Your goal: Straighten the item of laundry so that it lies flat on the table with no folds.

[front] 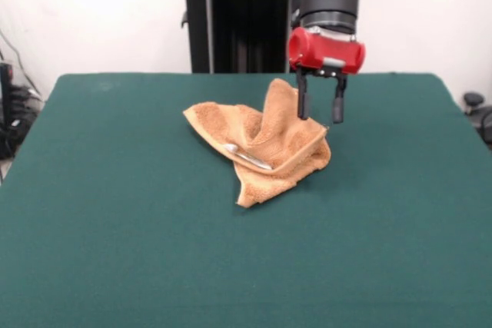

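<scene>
Hovering with fingers spread apart and gripping nothing, gripper (320, 117) at the raised far peak of the towel (261, 150), which sits crumpled and folded over itself near the middle of the table (115, 228), slim silvery object (247, 157) showing on the near fold. Best to come straight down on that peak's outer edge, pinch a single layer rather than the whole bunch, then lift only slightly and draw away from the heap. Risk, as judged: catching doubled cloth and dragging the folds along.
</scene>
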You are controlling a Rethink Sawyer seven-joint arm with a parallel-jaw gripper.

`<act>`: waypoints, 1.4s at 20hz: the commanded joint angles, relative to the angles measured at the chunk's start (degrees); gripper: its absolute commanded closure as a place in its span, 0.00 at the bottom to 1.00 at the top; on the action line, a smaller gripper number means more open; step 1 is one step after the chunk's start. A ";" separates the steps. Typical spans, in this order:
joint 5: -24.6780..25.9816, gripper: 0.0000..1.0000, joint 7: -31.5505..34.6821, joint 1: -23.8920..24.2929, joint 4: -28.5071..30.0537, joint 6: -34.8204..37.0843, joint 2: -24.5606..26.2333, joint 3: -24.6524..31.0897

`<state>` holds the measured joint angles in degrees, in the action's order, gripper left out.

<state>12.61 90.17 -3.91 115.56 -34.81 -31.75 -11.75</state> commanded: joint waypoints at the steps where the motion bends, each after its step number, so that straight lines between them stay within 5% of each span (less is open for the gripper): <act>1: 2.37 0.00 12.32 1.82 -1.17 3.06 -0.67 8.33; 21: -2.40 0.00 9.58 -1.20 -1.75 4.76 1.43 5.06; 28: -3.45 0.00 7.21 -3.09 -2.38 10.47 1.95 3.38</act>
<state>13.16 90.17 -4.75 115.57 -34.03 -33.80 -10.37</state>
